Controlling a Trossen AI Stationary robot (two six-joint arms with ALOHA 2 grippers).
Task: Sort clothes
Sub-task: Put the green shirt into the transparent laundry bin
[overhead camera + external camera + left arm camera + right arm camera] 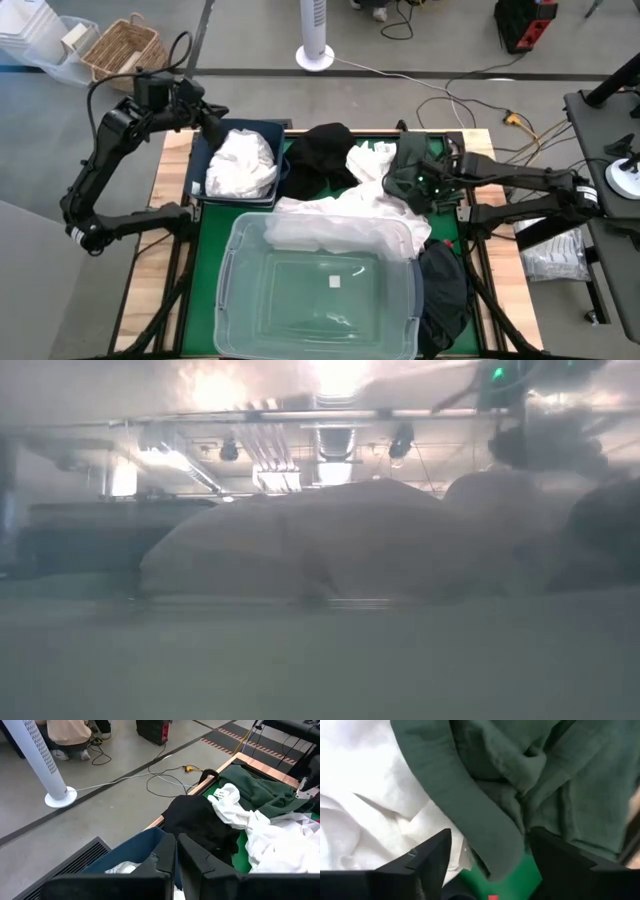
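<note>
The dark green garment lies bunched at the table's far right, on the green mat. My right gripper hangs over it, open; in the right wrist view a thick fold of it lies between the fingers. White garments are piled mid-table and lie behind the clear tub's far wall. One white piece carries a small tag. A black garment lies at the far edge, another to the right of the tub. White clothes fill the navy bin. My left gripper is shut above the bin's far corner. My right gripper comes down on the dark green garment from above with its fingers on either side of a rolled fold. I cannot tell whether the fingers touch the cloth.
The clear plastic tub fills the near middle of the table. Off the table stand a wicker basket, a white fan, floor cables and a plastic bag. A person crouches beyond the table.
</note>
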